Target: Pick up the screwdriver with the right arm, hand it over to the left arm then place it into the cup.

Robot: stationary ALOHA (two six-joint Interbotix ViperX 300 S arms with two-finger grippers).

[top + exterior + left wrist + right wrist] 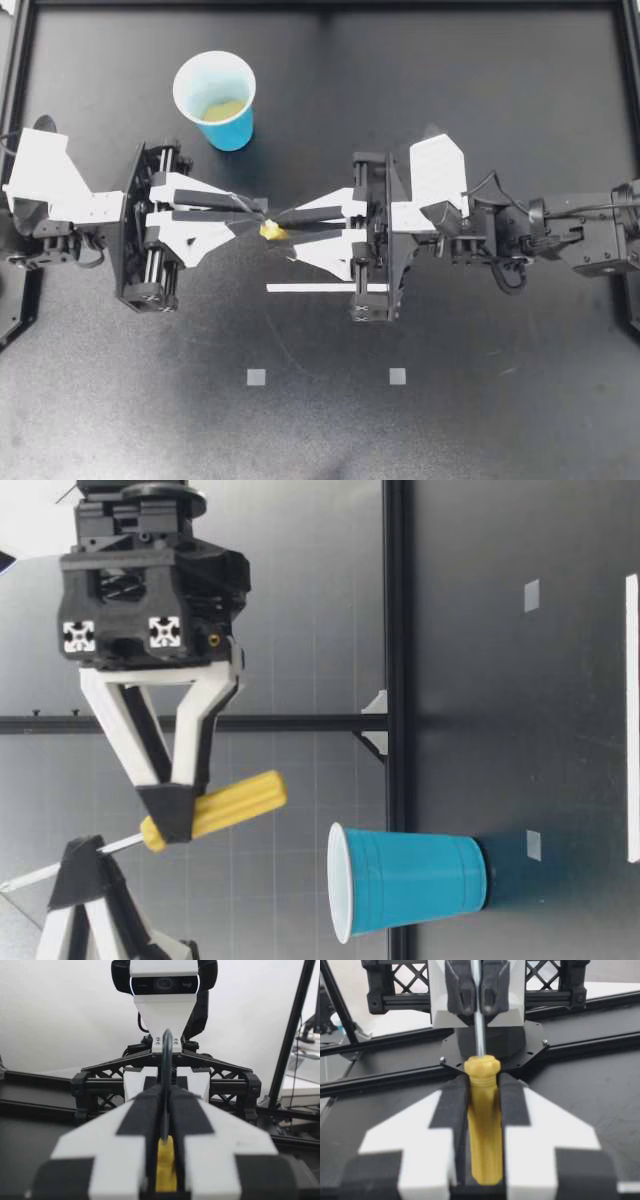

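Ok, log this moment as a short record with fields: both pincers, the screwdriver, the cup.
left pincer: shut on the screwdriver, at its metal shaft
right pincer: shut on its yellow handle
screwdriver: held above the table, between the two pincers
cup: blue, upright on the table, apart from both pincers
handover: both pincers grip at once

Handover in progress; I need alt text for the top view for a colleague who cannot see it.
My left gripper and right gripper meet tip to tip at mid-table, both shut on the yellow-handled screwdriver. The blue cup stands upright on the table near my left gripper, touching neither gripper.
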